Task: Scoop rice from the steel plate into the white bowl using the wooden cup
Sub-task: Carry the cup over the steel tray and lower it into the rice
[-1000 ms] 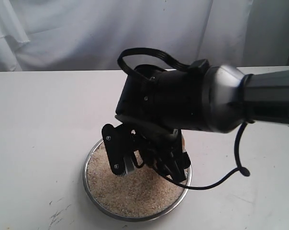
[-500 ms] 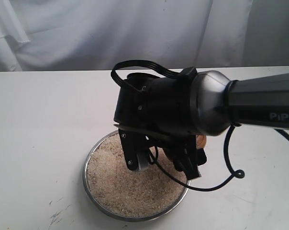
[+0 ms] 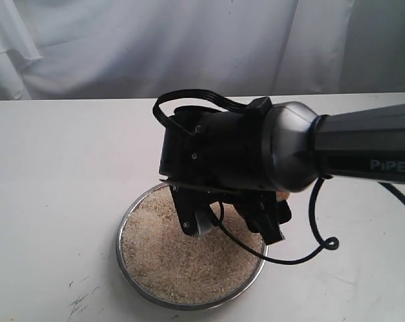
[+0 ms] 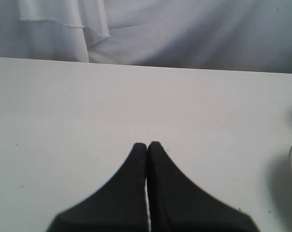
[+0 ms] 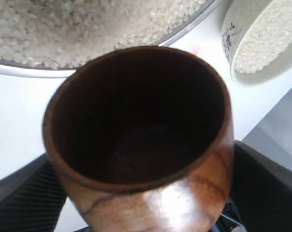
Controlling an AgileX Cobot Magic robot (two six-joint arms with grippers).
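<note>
Right gripper (image 3: 230,231) has shifted toward the table's right edge, clutching the empty wooden cup (image 5: 151,193); white bowl (image 5: 230,29) is part-filled, and plenty of rice (image 3: 169,261) is left on the steel plate (image 3: 186,305).

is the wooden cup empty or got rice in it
Empty. The right wrist view looks into the wooden cup and shows only its dark bare inside, no grains.

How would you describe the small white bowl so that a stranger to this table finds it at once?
Find the wide, shiny steel plate heaped with rice on the white table. Just outside its rim stands a small cream-white ceramic bowl. Unlike the glossy reddish-brown wooden cup nearby, it is pale, bears a dark flower pattern on its side and holds rice too.
</note>
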